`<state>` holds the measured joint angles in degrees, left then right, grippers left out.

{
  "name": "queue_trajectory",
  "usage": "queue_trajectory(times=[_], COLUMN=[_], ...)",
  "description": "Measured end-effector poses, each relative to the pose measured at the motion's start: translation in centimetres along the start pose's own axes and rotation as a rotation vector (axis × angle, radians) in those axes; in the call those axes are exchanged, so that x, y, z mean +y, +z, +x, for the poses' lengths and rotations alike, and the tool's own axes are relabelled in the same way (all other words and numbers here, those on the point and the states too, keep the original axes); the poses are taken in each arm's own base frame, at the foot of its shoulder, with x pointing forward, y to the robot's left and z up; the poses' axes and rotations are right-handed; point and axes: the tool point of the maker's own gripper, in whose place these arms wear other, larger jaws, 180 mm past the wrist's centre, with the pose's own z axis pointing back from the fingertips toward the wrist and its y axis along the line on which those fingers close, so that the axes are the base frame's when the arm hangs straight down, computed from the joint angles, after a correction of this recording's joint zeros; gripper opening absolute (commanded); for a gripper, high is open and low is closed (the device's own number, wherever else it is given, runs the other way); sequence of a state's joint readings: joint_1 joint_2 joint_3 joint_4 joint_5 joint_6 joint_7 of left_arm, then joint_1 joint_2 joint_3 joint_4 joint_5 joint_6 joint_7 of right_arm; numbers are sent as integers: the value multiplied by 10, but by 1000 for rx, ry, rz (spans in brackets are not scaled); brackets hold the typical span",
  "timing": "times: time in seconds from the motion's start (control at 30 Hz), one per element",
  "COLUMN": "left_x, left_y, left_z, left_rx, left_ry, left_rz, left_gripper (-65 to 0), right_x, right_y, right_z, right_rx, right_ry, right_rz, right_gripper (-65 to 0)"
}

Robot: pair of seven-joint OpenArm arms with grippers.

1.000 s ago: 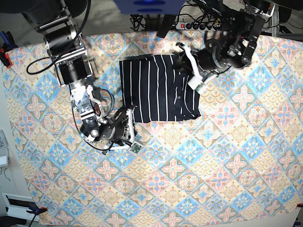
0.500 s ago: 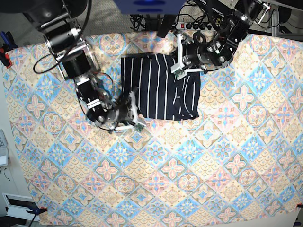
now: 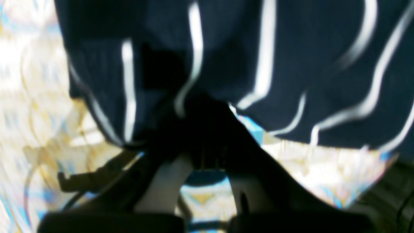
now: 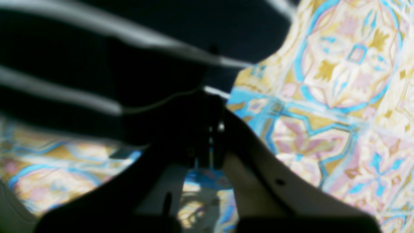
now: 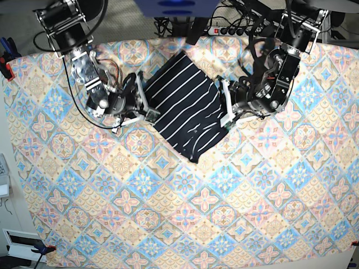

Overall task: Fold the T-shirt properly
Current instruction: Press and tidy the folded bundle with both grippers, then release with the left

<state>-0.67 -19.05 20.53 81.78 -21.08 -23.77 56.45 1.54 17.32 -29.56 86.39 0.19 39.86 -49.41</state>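
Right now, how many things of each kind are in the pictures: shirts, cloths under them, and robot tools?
Black fabric T-shirt with thin white stripes: 1
Pastel floral-tile tablecloth: 1
Robot tools, left tool and right tool, both shut on the shirt: 2
Total: 4

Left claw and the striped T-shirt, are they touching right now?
Touching. The left wrist view shows the left claw shut on the T-shirt's edge, the fabric bunched at its tips.
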Motion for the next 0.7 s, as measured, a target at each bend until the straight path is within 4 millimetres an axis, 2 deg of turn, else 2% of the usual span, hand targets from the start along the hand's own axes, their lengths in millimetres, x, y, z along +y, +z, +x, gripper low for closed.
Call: queue_trajectory(times=[0.13,0.23,0.43,0.6,0.7], left_x=[0,5,12,11,3], left_y=[-5,-11,-30,-31,-26], left_z=[30,37,69,74,73], left_rx=[-107,-139,-218,-252,-261], left_ry=[15,83,171,179,173], left_rz=[28,50,54,50,48], left_gripper=[-650,-650,-650,-650,-650], right_x=[18,27,32,36,39], right_y=[8,15,32,46,51], right_z=[5,10,26,42,47], right_rx=[-14,-30,-69,-123,-147], right_ry=[20,38,71,96,103], right_rz=[8,10,-21,-42,-45], right_gripper=[-635,-635,-635,-635,-635])
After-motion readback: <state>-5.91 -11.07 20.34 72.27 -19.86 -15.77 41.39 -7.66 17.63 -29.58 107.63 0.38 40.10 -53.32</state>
